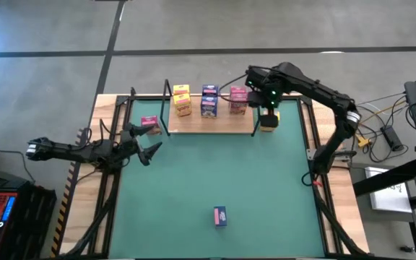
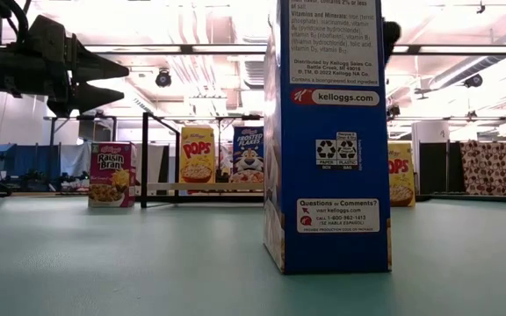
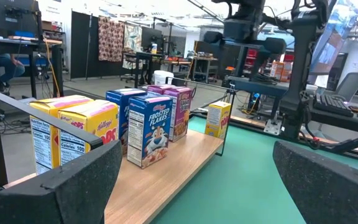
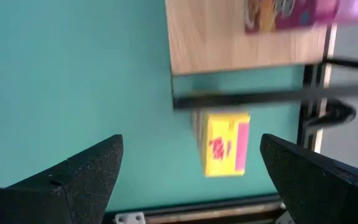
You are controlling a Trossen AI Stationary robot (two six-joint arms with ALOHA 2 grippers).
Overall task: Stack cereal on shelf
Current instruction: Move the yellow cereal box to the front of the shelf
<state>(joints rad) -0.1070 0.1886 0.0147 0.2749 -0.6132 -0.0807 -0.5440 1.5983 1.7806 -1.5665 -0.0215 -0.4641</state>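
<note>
The left gripper (image 1: 149,151) hovers at 9 o'clock over the green surface (image 1: 215,173), fingers spread apart and holding nothing. Just beyond it a pink cereal box (image 1: 149,123) stands off the shelf's left end. The shelf (image 1: 211,124) at 12 o'clock carries yellow, blue and pink boxes. A blue box (image 1: 220,216) stands alone at 6 o'clock. The right gripper (image 1: 269,110) hangs open above a yellow box (image 4: 224,142) beside the shelf's right end.

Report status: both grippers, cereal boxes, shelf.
Right gripper open above yellow box off the shelf's right end. Left gripper open, waiting at left. Six boxes shelved; pink box and blue box on the mat. Nothing blocking.
</note>
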